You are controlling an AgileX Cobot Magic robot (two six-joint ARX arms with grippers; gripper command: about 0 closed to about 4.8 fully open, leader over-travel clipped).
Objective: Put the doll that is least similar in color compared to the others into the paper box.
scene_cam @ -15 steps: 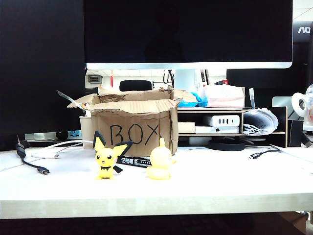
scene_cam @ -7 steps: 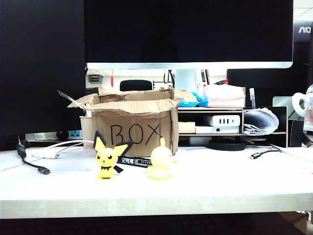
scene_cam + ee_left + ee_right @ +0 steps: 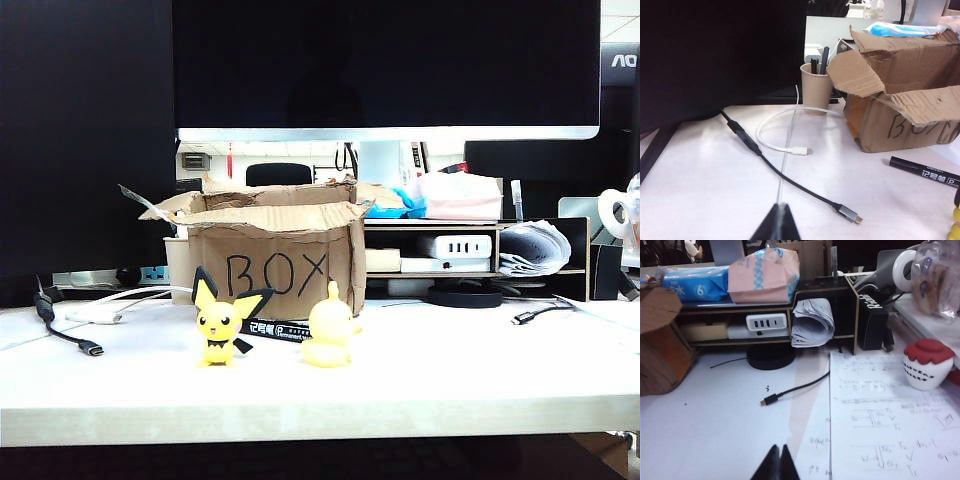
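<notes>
The white doll appears in none of my three views; where it lies I cannot tell, and the paper box (image 3: 272,256) hides its own inside from the exterior camera. That brown box, "BOX" inked on its front, stands toward the back of the white desk (image 3: 450,370) with ragged flaps splayed. Just in front of it stand a yellow mouse figure (image 3: 218,322) with black-edged ears and a plain yellow duck figure (image 3: 327,328), a black marker (image 3: 278,328) lying between them and the box.

Neither arm shows in the exterior view. My left gripper (image 3: 776,224), seen only at the frame edge of its wrist camera, has its dark fingertips pressed together, holding nothing, low over the desk on the box's left side. That camera shows a paper cup (image 3: 816,89) with pens beside the box, a white cable (image 3: 771,142) and a black cable (image 3: 790,182) across the desk; the box is cut off there, only part of its lettering readable.

My right gripper (image 3: 776,464) is likewise closed and empty, over the desk's right part. Only its camera shows handwritten sheets (image 3: 885,425) and a white jar with a red lid (image 3: 927,365).
</notes>
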